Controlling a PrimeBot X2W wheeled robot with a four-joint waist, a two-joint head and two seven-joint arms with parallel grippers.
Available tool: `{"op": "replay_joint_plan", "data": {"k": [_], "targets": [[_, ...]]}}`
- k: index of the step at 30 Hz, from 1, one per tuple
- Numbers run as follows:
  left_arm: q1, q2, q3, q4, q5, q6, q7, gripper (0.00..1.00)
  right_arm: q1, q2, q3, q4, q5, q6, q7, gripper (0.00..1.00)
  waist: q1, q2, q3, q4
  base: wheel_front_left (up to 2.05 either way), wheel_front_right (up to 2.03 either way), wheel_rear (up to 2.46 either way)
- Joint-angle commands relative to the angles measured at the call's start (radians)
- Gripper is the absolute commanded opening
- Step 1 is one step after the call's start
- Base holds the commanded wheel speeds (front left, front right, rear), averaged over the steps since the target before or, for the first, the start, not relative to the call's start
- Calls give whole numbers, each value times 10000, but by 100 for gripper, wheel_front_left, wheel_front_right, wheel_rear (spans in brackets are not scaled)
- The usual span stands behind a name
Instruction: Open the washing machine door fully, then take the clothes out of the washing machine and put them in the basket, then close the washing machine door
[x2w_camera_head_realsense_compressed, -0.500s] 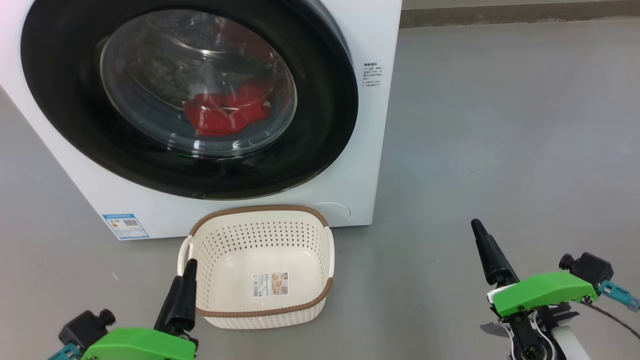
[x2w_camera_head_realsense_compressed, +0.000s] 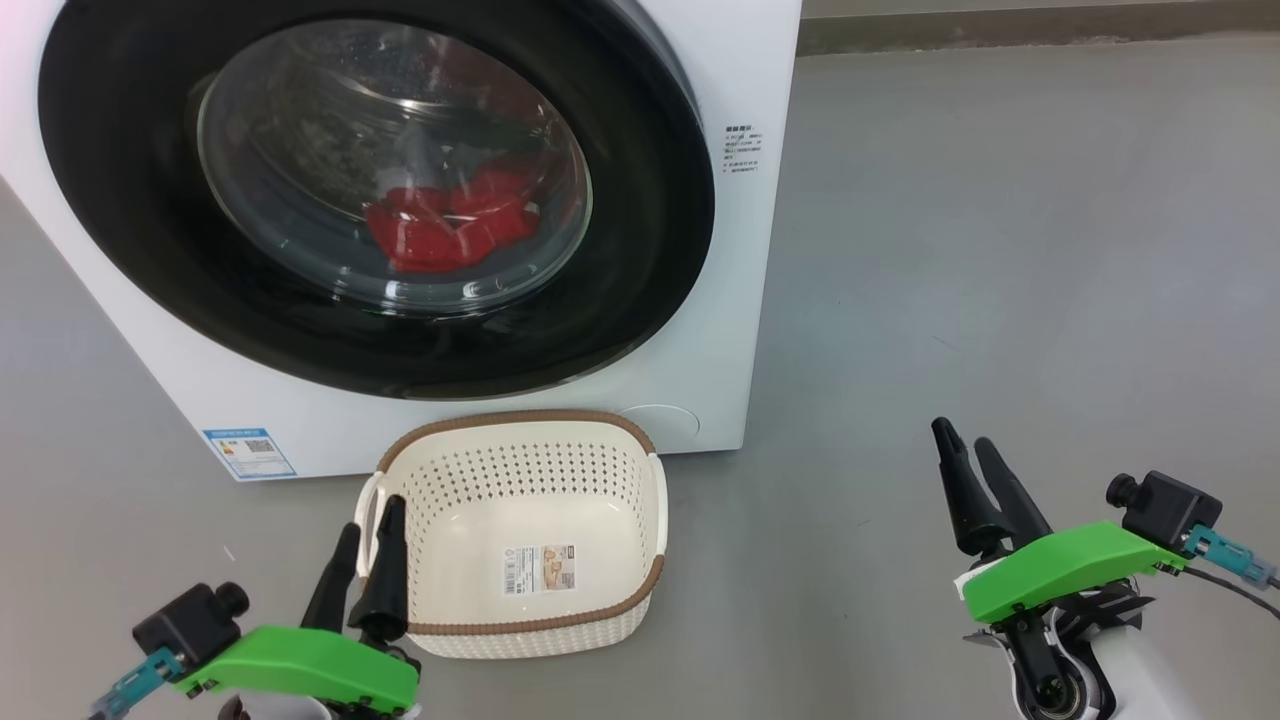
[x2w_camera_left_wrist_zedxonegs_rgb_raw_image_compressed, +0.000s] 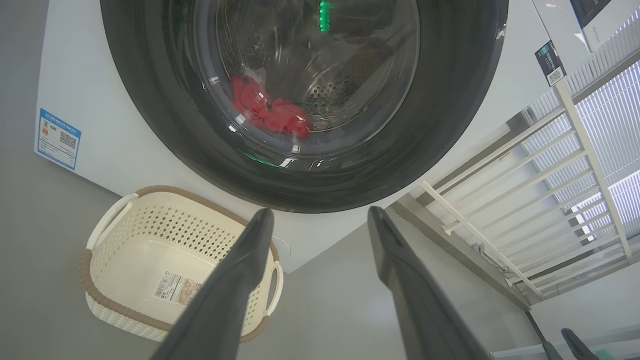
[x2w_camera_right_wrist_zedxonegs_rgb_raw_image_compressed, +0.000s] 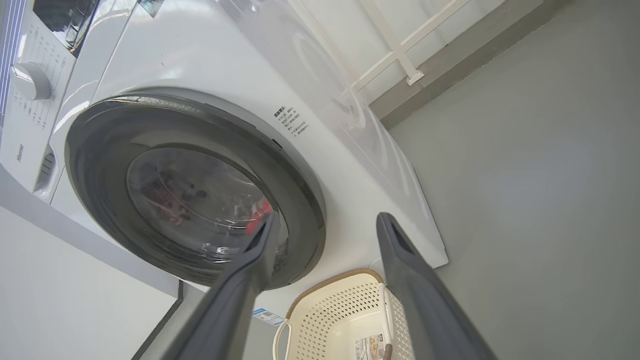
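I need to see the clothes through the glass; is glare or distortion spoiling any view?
Head view: sharp; white glints streak the washing machine door, but the red clothes show clearly. Left wrist view: green reflections on the glass, wide-angle bending. Right wrist view: steeply tilted, a sliver of red shows.

Smooth grey floor spreading wide, a brownish skirting strip along the wall, white-barred railing beyond.

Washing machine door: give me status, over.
Left gripper and right gripper open, holding nothing. Washing machine door looks shut, clothes inside. Basket empty, on floor just below door.
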Motion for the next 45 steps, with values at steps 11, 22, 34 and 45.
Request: {"op": "replay_joint_plan", "data": {"k": [11,22,34,45], "targets": [[-786,175,69,-202,1632,194,-441,100,-881,-119,330,-11,-1680,-5,-447,100,0,0,-49,-17,0,0,0],[-995,161,-15,-97,2808,289,-767,100,-1245,-148,519,248,-2875,-6,-769,100,0,0,-90,-47,0,0,0],[-1321,243,-241,40,4545,506,-1124,100,-1640,-181,722,443,-4239,-6,-1122,100,0,0,-92,-52,0,0,0],[-1665,265,-297,307,5705,625,-1450,100,-2027,-210,908,753,-5483,-7,-1445,100,0,0,-92,-90,0,0,0]]}}
